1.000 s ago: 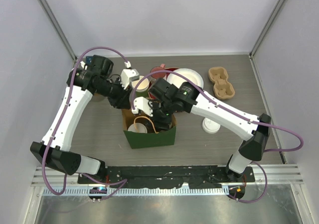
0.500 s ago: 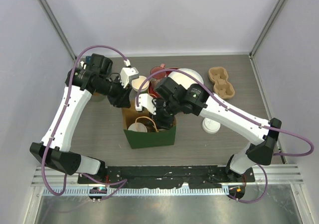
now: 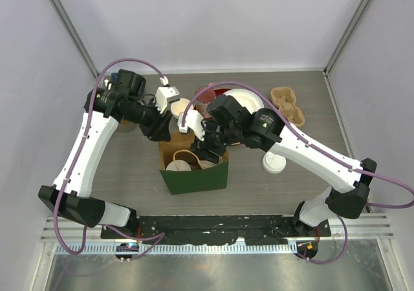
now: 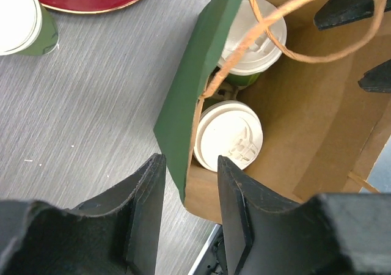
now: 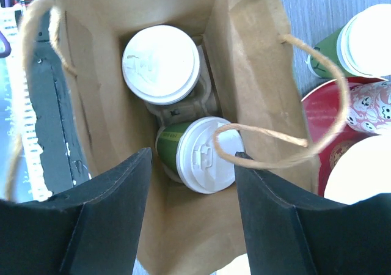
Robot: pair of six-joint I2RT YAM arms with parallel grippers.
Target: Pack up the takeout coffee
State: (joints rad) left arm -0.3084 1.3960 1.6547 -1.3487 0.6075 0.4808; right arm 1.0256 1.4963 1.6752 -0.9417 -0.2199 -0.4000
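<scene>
A green paper bag, brown inside, stands open mid-table. Two takeout coffees with white lids sit in it on a cardboard carrier: one upright, one leaning. The left wrist view shows the same pair, one lid beyond the other. My left gripper is open, straddling the bag's green wall without pinching it. My right gripper is open above the bag's mouth, over the leaning cup. A third lidded green cup stands behind the bag.
Behind the bag are a red plate, a pink speckled mug and a white bowl. A spare cardboard cup carrier lies at the back right. A loose white lid rests right of the bag.
The right gripper has drawn back up from the bag's mouth. The left arm has barely moved.
</scene>
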